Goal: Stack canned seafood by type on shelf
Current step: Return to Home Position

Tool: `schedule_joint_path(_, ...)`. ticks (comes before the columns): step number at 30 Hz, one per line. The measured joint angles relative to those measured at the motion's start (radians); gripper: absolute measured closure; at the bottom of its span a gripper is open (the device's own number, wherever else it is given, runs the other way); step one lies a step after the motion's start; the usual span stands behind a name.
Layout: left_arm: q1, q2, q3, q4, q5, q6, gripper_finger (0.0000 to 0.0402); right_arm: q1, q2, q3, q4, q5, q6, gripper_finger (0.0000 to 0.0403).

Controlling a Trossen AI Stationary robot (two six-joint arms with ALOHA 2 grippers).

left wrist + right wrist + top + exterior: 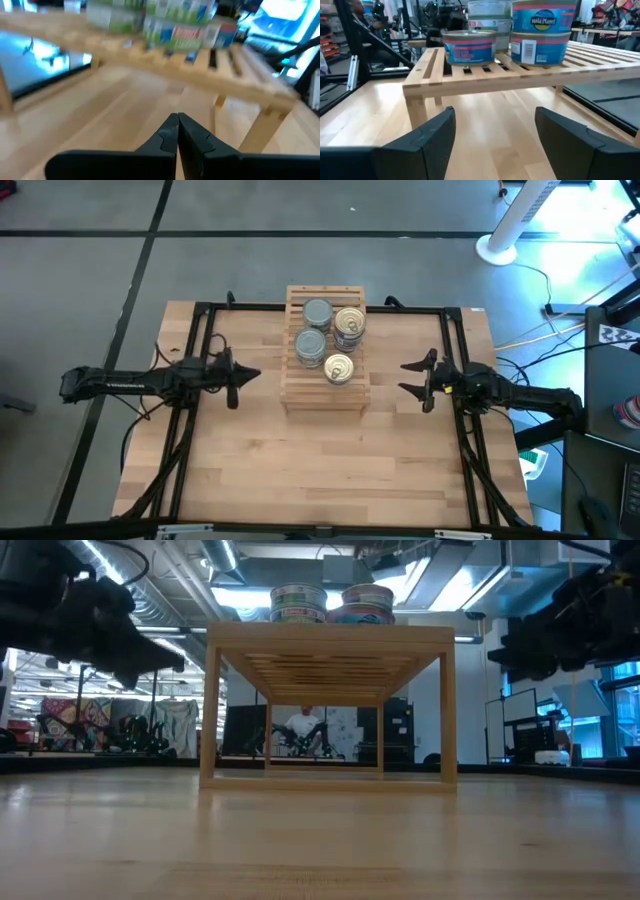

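Observation:
The shelf (pixel 325 385), a light-wood slatted rack, stands mid-table toward the far edge. Several tins of canned seafood rest on its top. Two show silver tops (pixel 317 313) (pixel 311 346) and two show gold pull-tab tops (pixel 349 323) (pixel 339 368). The right wrist view shows a blue-labelled stack of two (pixel 545 30), a single tin (pixel 470 47) and a green-labelled stack (pixel 490 17) behind. My left gripper (pixel 255 375) (pixel 177 122) hovers shut, left of the shelf and pointing at it. My right gripper (pixel 402 377) (pixel 495 125) hovers open to the shelf's right, with nothing between its fingers.
Bare butcher-block tabletop (pixel 320 470) lies in front of the shelf and on both sides of it. A black frame (pixel 205 310) runs along the table's far, left and right sides. In the low view the space under the shelf (pixel 330 740) is open.

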Motion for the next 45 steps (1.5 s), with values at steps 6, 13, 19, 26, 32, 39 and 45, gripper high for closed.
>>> schedule_joint_path(6, 0.000, 0.011, 0.001, -0.154, 0.002, -0.195, 0.0396, 0.000, 0.006, 0.000, -0.004, -0.003, 0.003, 0.0133)
schedule_joint_path(13, 0.000, 0.028, 0.001, -0.153, -0.010, -0.110, 0.0396, 0.000, 0.007, 0.000, -0.007, -0.003, 0.003, 0.0133)
schedule_joint_path(19, 0.000, 0.028, 0.001, -0.152, -0.012, 0.081, 0.0396, 0.000, 0.006, 0.000, -0.008, -0.003, 0.003, 0.0133)
schedule_joint_path(26, 0.000, 0.028, 0.000, -0.146, -0.012, 0.200, 0.0396, 0.000, 0.006, 0.000, -0.009, -0.003, 0.003, 0.0133)
schedule_joint_path(32, 0.009, -0.013, 0.000, -0.127, -0.026, 0.155, 0.0396, 0.000, 0.006, 0.000, -0.010, -0.003, 0.003, 0.0133)
schedule_joint_path(39, 0.039, -0.159, 0.000, -0.146, -0.027, 0.212, 0.0396, 0.000, 0.007, 0.000, -0.011, -0.003, 0.004, 0.0133)
schedule_joint_path(45, 0.060, -0.258, 0.000, -0.147, -0.027, 0.268, 0.0396, 0.000, 0.006, -0.001, -0.011, -0.003, 0.004, 0.0133)
